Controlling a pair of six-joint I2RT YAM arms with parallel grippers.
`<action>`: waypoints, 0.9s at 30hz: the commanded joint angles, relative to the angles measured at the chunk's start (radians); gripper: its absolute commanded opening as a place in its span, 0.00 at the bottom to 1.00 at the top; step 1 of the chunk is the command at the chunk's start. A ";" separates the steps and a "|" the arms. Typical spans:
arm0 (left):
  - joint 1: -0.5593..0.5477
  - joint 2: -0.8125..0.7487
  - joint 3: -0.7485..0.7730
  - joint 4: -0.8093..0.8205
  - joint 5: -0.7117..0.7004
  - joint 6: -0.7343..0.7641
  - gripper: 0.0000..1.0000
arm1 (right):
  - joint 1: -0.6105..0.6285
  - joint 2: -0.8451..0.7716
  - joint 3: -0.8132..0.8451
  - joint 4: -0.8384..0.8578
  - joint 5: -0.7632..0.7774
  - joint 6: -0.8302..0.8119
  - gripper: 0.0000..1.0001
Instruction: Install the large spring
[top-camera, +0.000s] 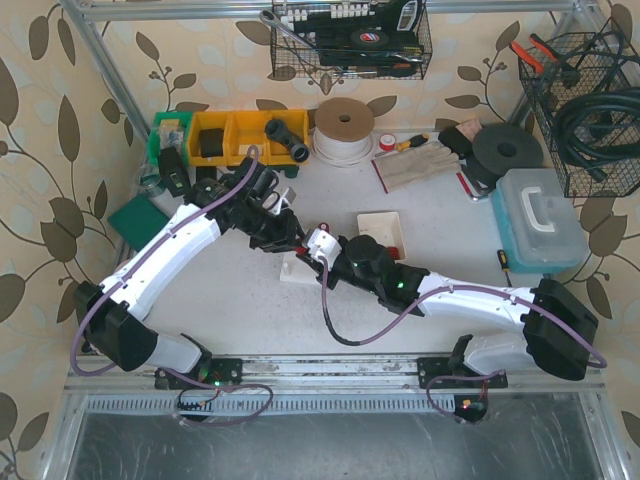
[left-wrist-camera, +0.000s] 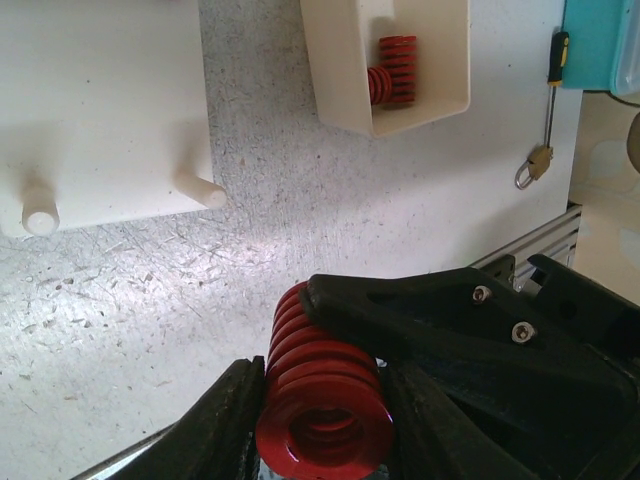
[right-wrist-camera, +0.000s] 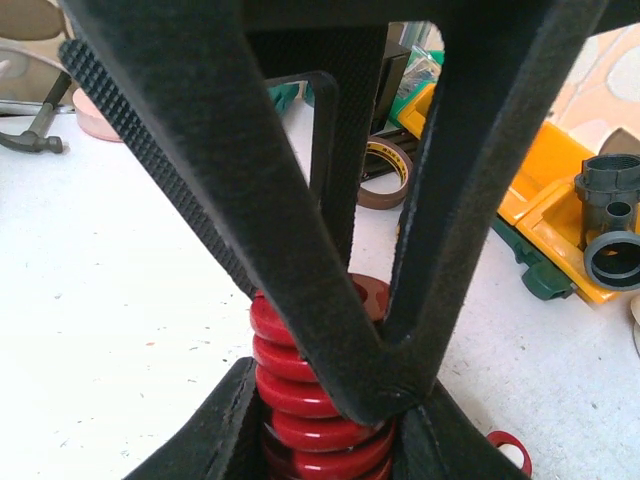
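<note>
The large red spring (left-wrist-camera: 322, 385) is held by both grippers above the table's middle. In the left wrist view my left gripper (left-wrist-camera: 325, 405) is shut on its sides, and a right-gripper finger (left-wrist-camera: 420, 310) lies across its top. In the right wrist view my right gripper (right-wrist-camera: 325, 435) is shut on the lower coils of the spring (right-wrist-camera: 300, 390), with the left gripper's fingers (right-wrist-camera: 330, 330) clamped over it. From above, the two grippers meet, left (top-camera: 285, 232) and right (top-camera: 320, 246). The white base block (left-wrist-camera: 100, 100) with two pegs (left-wrist-camera: 205, 190) lies just beyond; it also shows from above (top-camera: 296, 268).
A white tray (left-wrist-camera: 445, 60) holds smaller red springs (left-wrist-camera: 392, 70); from above the tray (top-camera: 380, 222) is right of the grippers. A screwdriver (left-wrist-camera: 553, 80), a teal box (top-camera: 540, 225), yellow bins (top-camera: 240, 135), a tape roll (top-camera: 345, 128) and wire baskets (top-camera: 590, 110) ring the workspace.
</note>
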 joint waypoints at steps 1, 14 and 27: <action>-0.007 -0.011 -0.004 0.023 0.026 0.005 0.35 | 0.002 0.000 0.015 0.051 -0.003 -0.001 0.00; -0.007 0.006 0.042 -0.027 -0.036 0.030 0.00 | 0.003 0.004 0.036 0.020 0.018 0.013 0.10; 0.035 0.015 0.206 -0.136 -0.108 0.068 0.00 | 0.004 -0.025 0.075 -0.081 0.094 0.074 0.79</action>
